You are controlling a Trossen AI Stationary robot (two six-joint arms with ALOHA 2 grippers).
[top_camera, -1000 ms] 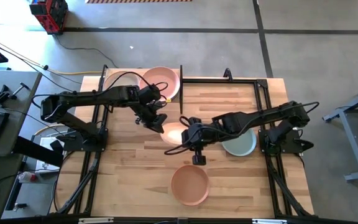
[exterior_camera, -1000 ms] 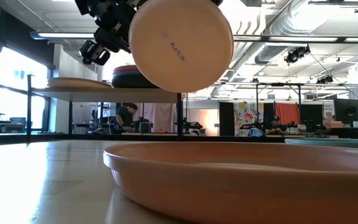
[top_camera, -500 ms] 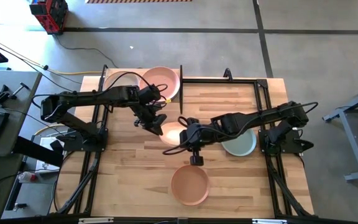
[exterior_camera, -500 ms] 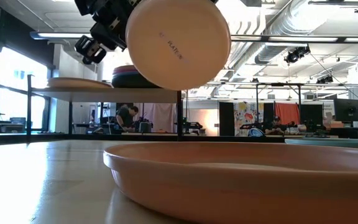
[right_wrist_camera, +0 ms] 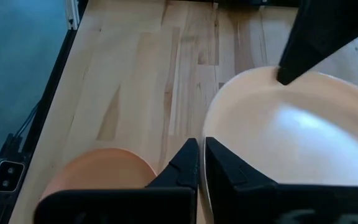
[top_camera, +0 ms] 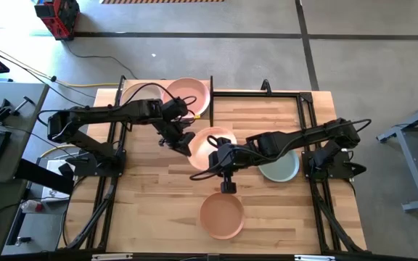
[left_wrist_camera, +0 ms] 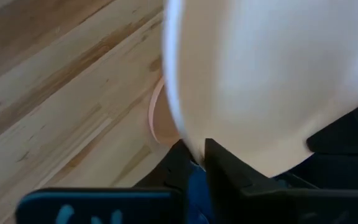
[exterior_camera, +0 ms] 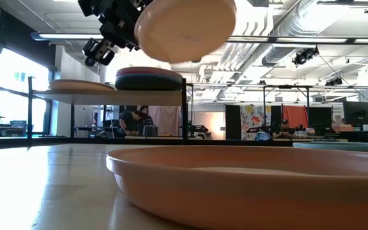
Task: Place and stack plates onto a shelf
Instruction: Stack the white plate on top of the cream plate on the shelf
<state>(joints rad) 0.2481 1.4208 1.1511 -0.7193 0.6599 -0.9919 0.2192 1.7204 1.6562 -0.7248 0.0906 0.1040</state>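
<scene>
A cream plate (top_camera: 212, 141) is up in the air over the middle of the table, and both arms have hold of it. The left gripper (top_camera: 185, 141) pinches one edge and the right gripper (top_camera: 215, 156) pinches the other edge, fingers shut tight on the rim. This looks like a hand-over, one arm passing the plate to the other.

Next, one gripper probably has to let go. Then the other can lift the plate over to the shelf (exterior_camera: 107, 96) and set it on the pile (exterior_camera: 149, 78) there.

The plates are round, shallow, smooth and a little shiny. The shelf is a flat board on thin black legs. A peach plate (top_camera: 220, 215) and a green plate (top_camera: 284, 169) wait on the wooden table (top_camera: 151, 210).
</scene>
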